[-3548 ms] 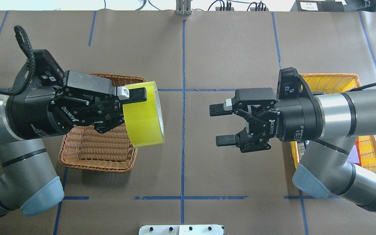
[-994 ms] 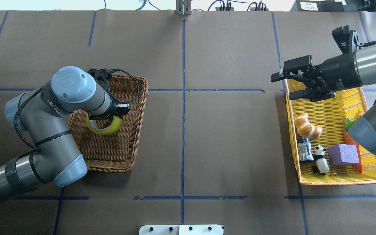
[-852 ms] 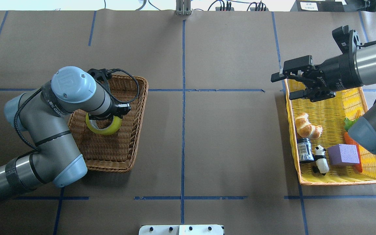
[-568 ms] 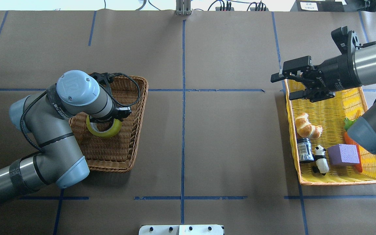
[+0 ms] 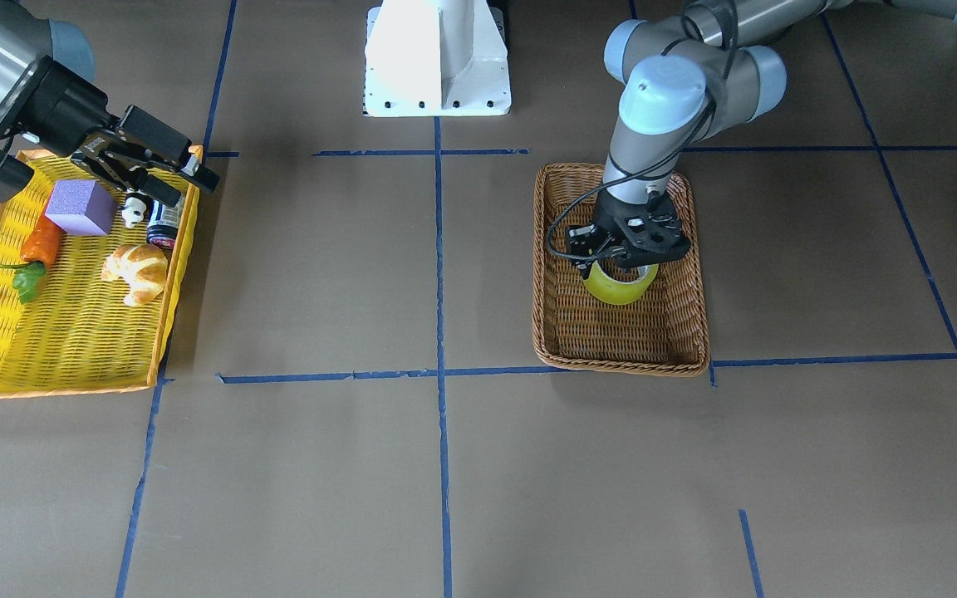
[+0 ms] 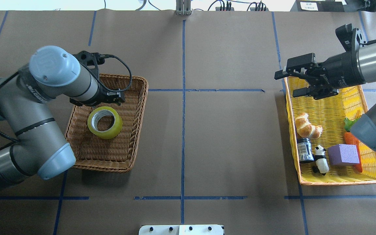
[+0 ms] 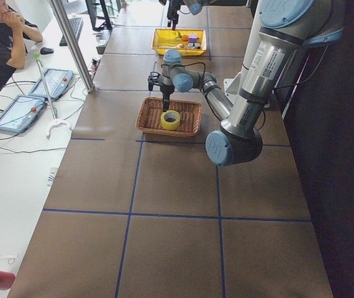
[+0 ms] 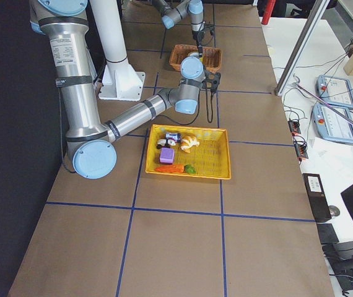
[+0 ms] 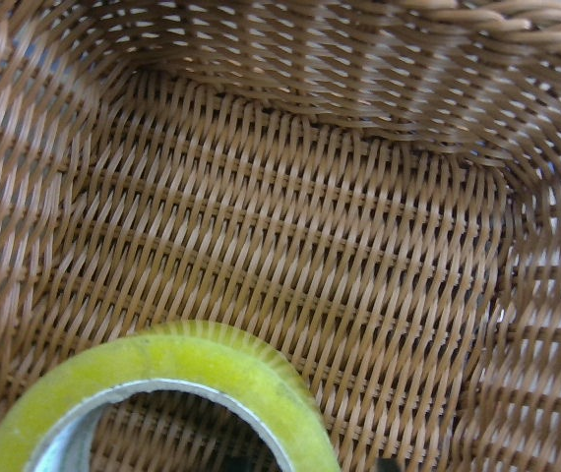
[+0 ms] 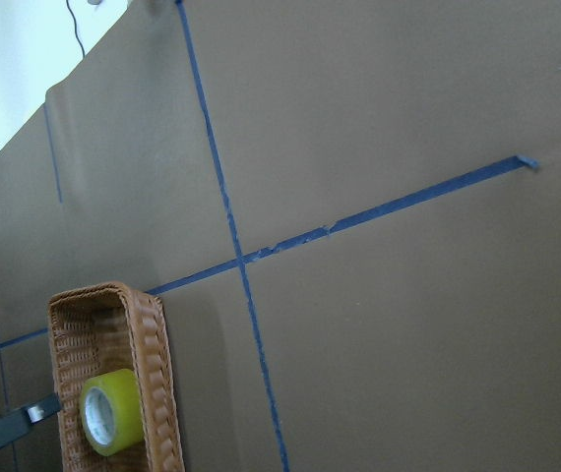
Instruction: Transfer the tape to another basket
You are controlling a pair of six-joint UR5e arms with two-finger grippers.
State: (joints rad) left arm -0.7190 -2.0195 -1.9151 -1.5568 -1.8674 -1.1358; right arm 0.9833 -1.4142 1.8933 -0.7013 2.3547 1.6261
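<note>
The yellow tape [image 6: 105, 134] lies flat, hole up, inside the brown wicker basket [image 6: 132, 98] on my left side. It also shows in the front view [image 5: 621, 289], the left side view [image 7: 170, 125] and at the bottom of the left wrist view [image 9: 192, 359]. My left gripper [image 5: 630, 264] points straight down just above the roll's far edge, open and empty. In the overhead view the roll is in plain sight. My right gripper [image 6: 286, 85] is open and empty, held over the far end of the yellow tray [image 6: 338, 179].
The yellow tray holds a croissant [image 6: 307, 125], a dark can [image 6: 304, 150], a panda figure [image 6: 320, 158], a purple block [image 6: 343, 154] and a carrot [image 6: 351, 138]. The white robot base [image 5: 437, 58] stands at the table's near edge. An operator [image 7: 3, 37] sits beside the table.
My left gripper carried the tape down into the wicker basket, let go and lifted off, leaving the roll uncovered. My right gripper drew back to the yellow tray.
</note>
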